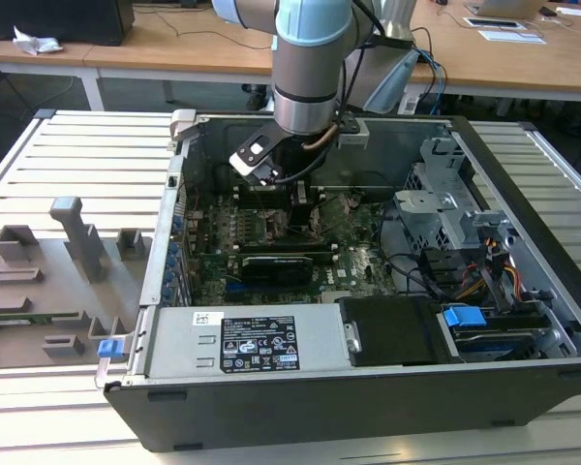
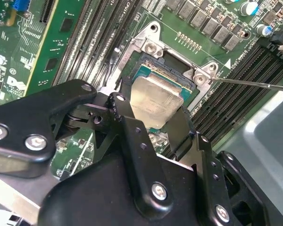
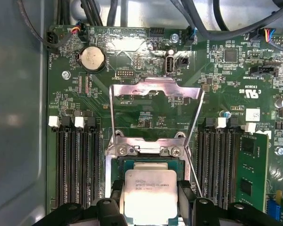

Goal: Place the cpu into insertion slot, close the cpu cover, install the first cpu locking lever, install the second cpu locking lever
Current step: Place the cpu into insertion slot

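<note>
In both wrist views the cpu, a small square chip with a silver top, sits between my gripper's black fingers, which are shut on its two sides. It is right over the insertion slot, a silver-framed socket in the green board; whether it is seated I cannot tell. The cpu cover is swung open and lies back on the board beyond the socket. A thin locking lever stands free beside the socket. In the exterior view the gripper reaches down inside the computer case.
Black memory slots flank the socket, with a green memory module in one. Cables run along the board's edge by the grey case wall. The power supply, drive cage and a grey fixture tray also show.
</note>
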Controlling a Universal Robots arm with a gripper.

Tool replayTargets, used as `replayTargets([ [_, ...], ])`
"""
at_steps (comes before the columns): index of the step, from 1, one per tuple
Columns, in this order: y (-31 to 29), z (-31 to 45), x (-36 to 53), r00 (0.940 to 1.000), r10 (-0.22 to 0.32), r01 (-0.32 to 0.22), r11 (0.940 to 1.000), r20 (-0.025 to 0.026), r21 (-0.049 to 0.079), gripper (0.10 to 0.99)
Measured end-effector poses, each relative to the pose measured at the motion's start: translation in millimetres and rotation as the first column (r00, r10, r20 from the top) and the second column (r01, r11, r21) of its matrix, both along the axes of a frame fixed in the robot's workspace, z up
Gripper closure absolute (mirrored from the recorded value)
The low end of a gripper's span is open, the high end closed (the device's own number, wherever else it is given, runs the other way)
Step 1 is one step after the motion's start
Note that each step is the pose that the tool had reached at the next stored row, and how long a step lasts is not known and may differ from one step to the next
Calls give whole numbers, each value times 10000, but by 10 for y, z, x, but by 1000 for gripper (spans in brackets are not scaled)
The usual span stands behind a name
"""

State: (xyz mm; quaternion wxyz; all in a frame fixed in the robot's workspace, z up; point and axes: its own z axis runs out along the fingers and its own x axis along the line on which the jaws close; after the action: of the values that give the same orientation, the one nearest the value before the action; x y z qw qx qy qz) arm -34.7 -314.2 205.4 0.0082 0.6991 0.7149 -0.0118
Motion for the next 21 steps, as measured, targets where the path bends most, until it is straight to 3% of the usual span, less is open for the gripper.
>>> replayTargets([
  [8, 4, -22, -10, 10000, 0, 0, 10000, 0, -1, 545],
  [10, 4, -23, -10, 10000, 0, 0, 10000, 0, -1, 471],
  [21, 40, -28, -51, 10000, 1, -1, 10000, -2, -4, 471],
])
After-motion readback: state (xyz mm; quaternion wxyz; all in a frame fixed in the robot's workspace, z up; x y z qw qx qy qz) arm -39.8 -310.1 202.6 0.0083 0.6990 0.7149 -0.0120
